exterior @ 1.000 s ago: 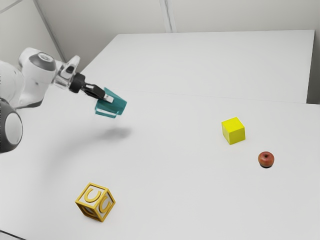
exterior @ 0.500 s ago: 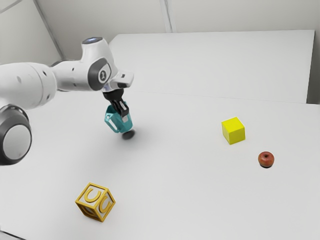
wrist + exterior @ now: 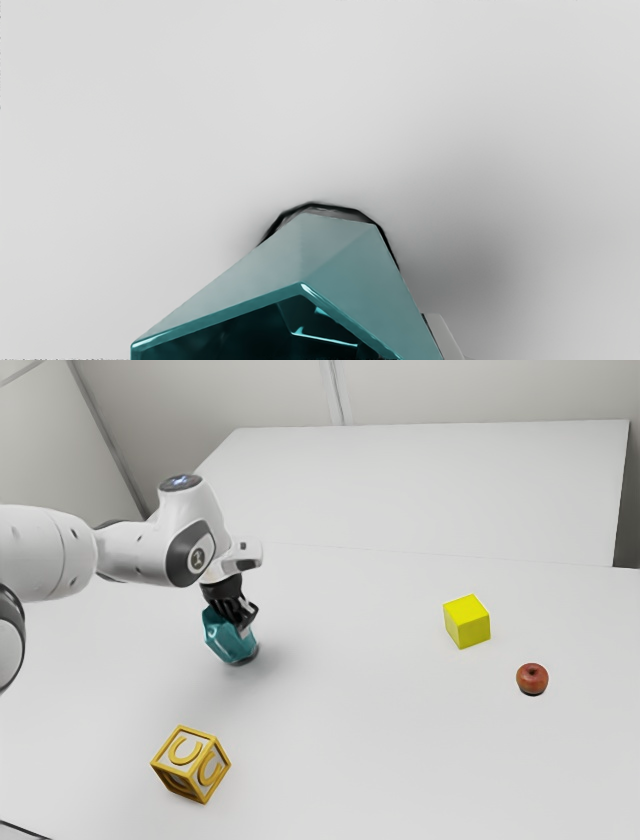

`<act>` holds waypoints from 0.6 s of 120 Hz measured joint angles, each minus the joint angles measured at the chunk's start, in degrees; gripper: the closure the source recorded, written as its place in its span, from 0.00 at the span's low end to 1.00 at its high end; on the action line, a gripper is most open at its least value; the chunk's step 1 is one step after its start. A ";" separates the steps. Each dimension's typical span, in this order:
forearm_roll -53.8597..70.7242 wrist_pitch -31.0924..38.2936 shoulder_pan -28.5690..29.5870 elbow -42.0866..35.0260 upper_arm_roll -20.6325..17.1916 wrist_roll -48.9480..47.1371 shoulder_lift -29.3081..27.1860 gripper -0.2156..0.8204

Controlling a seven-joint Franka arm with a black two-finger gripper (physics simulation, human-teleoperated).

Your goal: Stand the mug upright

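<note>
Leaning with its mouth toward the table's edge on the exterior view's left, the teal mug point(image 3: 230, 647) is not fully upright. The black gripper point(image 3: 241, 624) reaches down to it from above, its fingers clamped on the mug. In the wrist view one pale fingertip point(image 3: 442, 336) lies along the outside of the angular wall, and the dark hollow inside the rim faces the hand. The base points down at the table point(image 3: 350, 720), with dark shadow close around it; whether it touches cannot be told. Nearer the table's near edge sits a yellow-framed letter block point(image 3: 191, 764). Well apart from the mug, toward the edge on the exterior view's right, are a yellow cube point(image 3: 467, 622) and, just beside it, a red apple point(image 3: 532, 679).
</note>
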 joint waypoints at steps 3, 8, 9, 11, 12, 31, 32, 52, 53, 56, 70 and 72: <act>-0.08 0.10 -0.02 0.00 0.00 -0.58 0.03 0.87; -0.18 0.24 -0.03 0.00 0.00 -1.54 0.01 0.78; -0.20 0.26 -0.03 0.00 0.00 -1.73 0.01 0.76; -0.23 0.31 -0.02 0.00 0.01 -2.09 0.00 0.72; -0.24 0.33 -0.02 0.00 0.01 -2.27 0.00 0.70; -0.38 0.62 -0.05 0.06 0.01 -5.26 -0.05 0.45; -0.38 0.63 -0.05 0.07 0.01 -5.39 -0.06 0.44; -0.35 -2.72 -0.14 6.19 -0.24 -7.61 -2.48 0.32; -0.33 -3.36 -0.14 7.16 -0.24 -7.70 -2.58 0.32; -0.27 -5.49 -0.14 10.20 -0.25 -7.97 -2.86 0.31; -0.38 -18.47 0.05 26.63 -0.62 -9.20 -4.08 0.27; -0.44 -20.22 0.21 28.16 -0.93 -9.37 -4.52 0.27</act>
